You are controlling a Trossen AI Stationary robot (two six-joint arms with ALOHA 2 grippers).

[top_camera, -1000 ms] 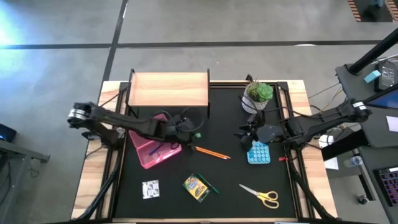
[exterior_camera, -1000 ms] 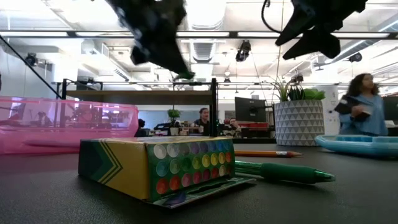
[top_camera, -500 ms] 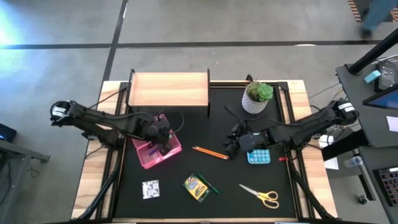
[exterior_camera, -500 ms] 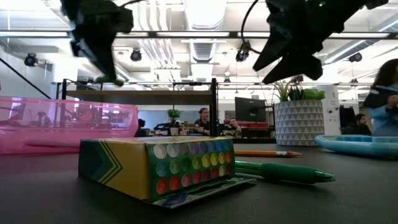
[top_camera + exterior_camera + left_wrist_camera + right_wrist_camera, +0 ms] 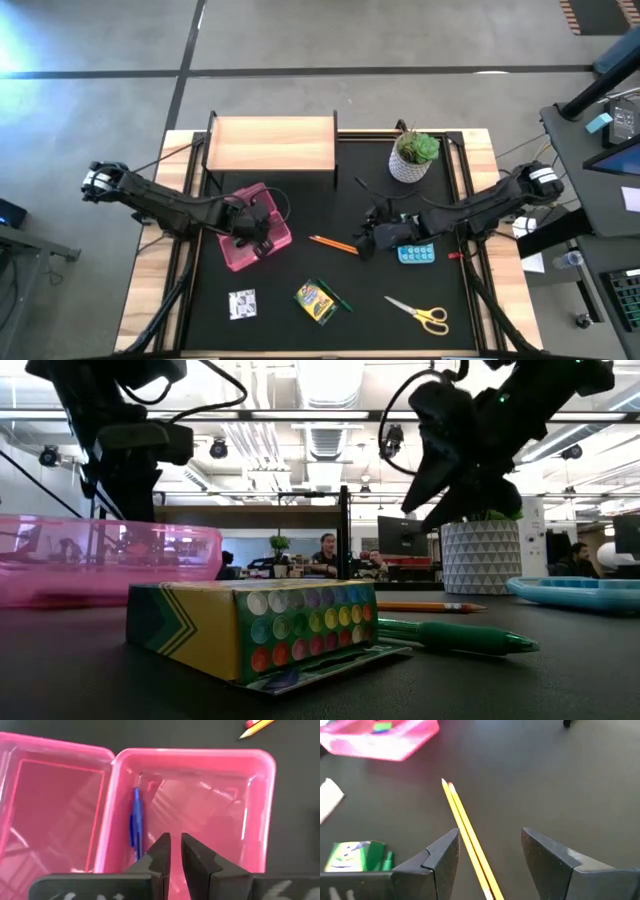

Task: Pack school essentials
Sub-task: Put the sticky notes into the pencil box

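Observation:
My left gripper (image 5: 255,228) hovers over the open pink box (image 5: 250,243), its fingers (image 5: 175,845) a narrow gap apart with nothing between them. A blue pen (image 5: 135,822) lies in the box, and the right wrist view shows a small green thing (image 5: 382,727) there too. My right gripper (image 5: 365,241) is open above one end of two orange pencils (image 5: 470,837), which lie on the table between its fingers (image 5: 490,855). The crayon box (image 5: 316,300), green pen (image 5: 450,635), scissors (image 5: 420,313) and white patterned square (image 5: 241,303) lie near the front edge.
A light blue tray (image 5: 416,252) lies just right of my right gripper. The potted plant (image 5: 413,155) stands at the far right, and a wooden shelf (image 5: 270,145) at the far edge behind the pink box. The box's lid (image 5: 50,810) lies open beside it.
My left gripper has moved from the table's middle toward the left and down over the pink box. The small green thing seen at its fingertips a second ago no longer shows there. My right gripper has moved left, nearer and lower, over the pencils.

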